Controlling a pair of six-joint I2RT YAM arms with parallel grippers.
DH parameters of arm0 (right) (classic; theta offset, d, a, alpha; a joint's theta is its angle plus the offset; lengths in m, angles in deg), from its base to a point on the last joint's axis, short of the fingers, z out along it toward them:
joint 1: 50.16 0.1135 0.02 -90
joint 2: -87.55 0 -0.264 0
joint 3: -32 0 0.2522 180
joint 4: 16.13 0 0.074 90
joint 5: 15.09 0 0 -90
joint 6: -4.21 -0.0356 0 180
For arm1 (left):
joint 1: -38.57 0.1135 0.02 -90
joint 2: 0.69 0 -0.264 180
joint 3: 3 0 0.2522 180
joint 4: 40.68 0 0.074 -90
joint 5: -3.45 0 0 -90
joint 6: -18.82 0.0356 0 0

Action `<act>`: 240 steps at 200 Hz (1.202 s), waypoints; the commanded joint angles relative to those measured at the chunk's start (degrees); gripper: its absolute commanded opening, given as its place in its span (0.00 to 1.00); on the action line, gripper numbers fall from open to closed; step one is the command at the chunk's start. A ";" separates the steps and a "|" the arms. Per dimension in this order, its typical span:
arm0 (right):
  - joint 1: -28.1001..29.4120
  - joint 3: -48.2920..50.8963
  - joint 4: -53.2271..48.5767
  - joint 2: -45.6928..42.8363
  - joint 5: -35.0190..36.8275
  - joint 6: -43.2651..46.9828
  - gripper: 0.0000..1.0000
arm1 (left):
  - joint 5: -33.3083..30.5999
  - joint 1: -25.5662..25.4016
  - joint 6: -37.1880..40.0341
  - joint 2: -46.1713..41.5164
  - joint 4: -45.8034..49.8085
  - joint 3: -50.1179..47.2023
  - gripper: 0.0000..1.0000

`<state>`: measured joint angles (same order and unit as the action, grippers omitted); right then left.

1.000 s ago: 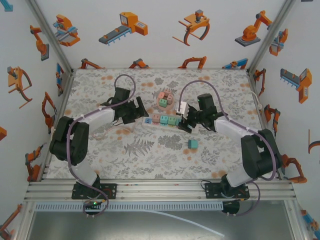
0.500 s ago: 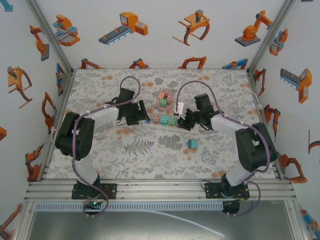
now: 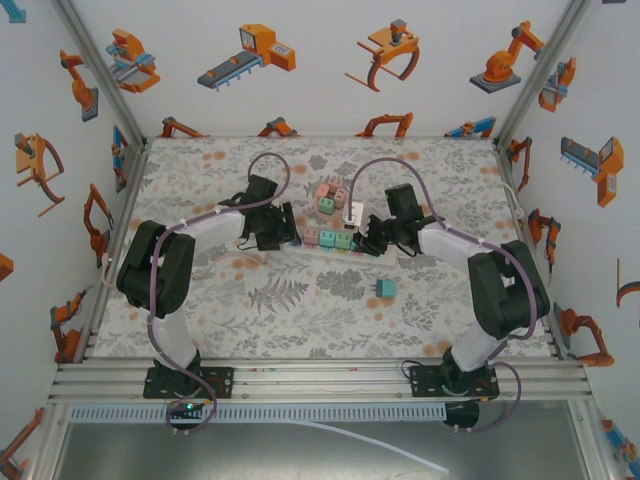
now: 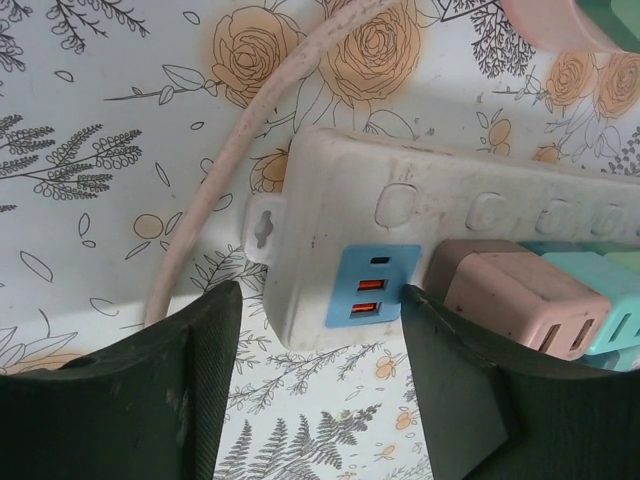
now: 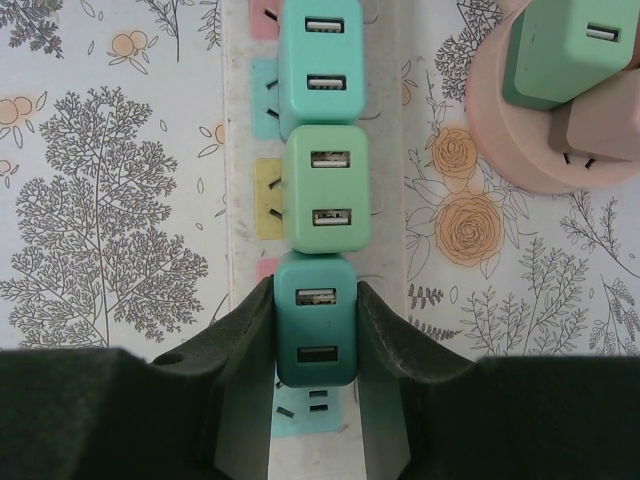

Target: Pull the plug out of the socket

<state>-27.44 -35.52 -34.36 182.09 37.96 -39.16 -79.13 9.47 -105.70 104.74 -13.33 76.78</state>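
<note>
Grip stage is reached, extraction not yet: the right hand point(image 5: 316, 295) is closed on the dark teal plug point(image 5: 315, 352), a finger pressed against each flank, and that plug is seated at the near end of the white power strip point(image 5: 238, 150), which lies flat on the tabletop point(image 3: 300, 300). No gap between plug and strip can be made out, so the pull itself is judged undone. The left hand point(image 4: 320, 296) is set astride the strip's opposite end, by the blue USB panel; its jaws are open, with bare tabletop seen between one finger and the strip, so the bracing clamp is judged unfinished. Remaining work: strip to be held down, plug to be drawn straight out. Count: one strip, with one pinkish cord point(image 4: 215, 190); four plugs in its row, namely the pink plug point(image 4: 510, 290), the teal plug point(image 5: 318, 60), the green plug point(image 5: 327, 190) and the gripped one; one loose teal cube point(image 3: 385, 288) lying well apart; one round pink socket point(image 5: 500, 140) beside the strip, on which at least two further plugs are seen.
</note>
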 commanded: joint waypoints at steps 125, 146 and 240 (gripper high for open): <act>1.19 -0.32 4.60 -6.77 -5.62 -0.50 0.17 | -10.29 -1.66 -4.05 3.00 8.39 -0.22 0.59; 1.19 0.48 6.16 -7.50 -6.33 -1.31 0.16 | -10.64 -1.70 -4.17 3.25 8.38 -0.33 0.60; 1.21 4.95 18.05 -12.98 -6.74 -14.72 0.15 | -9.73 -1.78 -3.92 -0.25 8.50 -0.20 0.62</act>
<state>-26.65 -31.41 -25.27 172.52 34.24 -44.69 -85.49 8.12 -110.82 104.67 -11.37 78.05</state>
